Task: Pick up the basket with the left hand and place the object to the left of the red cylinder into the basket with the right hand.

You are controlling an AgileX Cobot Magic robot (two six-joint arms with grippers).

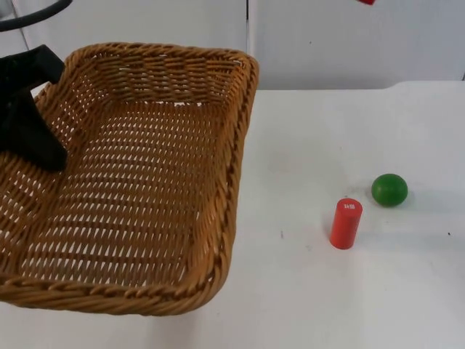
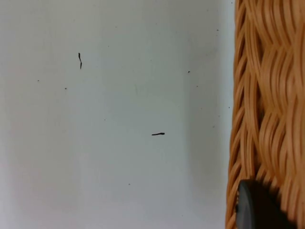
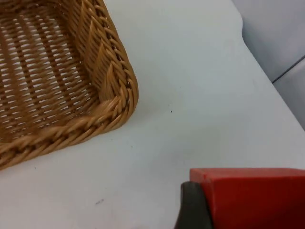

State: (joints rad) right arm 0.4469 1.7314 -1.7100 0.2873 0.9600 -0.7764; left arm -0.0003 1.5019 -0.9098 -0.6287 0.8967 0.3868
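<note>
The woven wicker basket (image 1: 145, 174) hangs tilted above the table's left half. My left gripper (image 1: 42, 145) is shut on its left rim; one black fingertip (image 2: 257, 207) presses against the weave (image 2: 267, 95). A red cylinder (image 1: 346, 223) stands upright on the right of the table, with a green ball (image 1: 389, 190) just behind and right of it. My right gripper (image 3: 238, 210) is shut on a red block (image 3: 252, 193), with one fingertip (image 3: 192, 207) against its side. It is held high above the table, near a corner of the basket (image 3: 114, 102). A bit of that red block (image 1: 367, 1) peeks in at the back edge.
The white table (image 1: 305, 291) runs from the basket to the cylinder and on to the front edge. The grey partition wall (image 1: 349, 36) closes the back. Small dark specks (image 2: 158, 134) lie on the table under the basket's rim.
</note>
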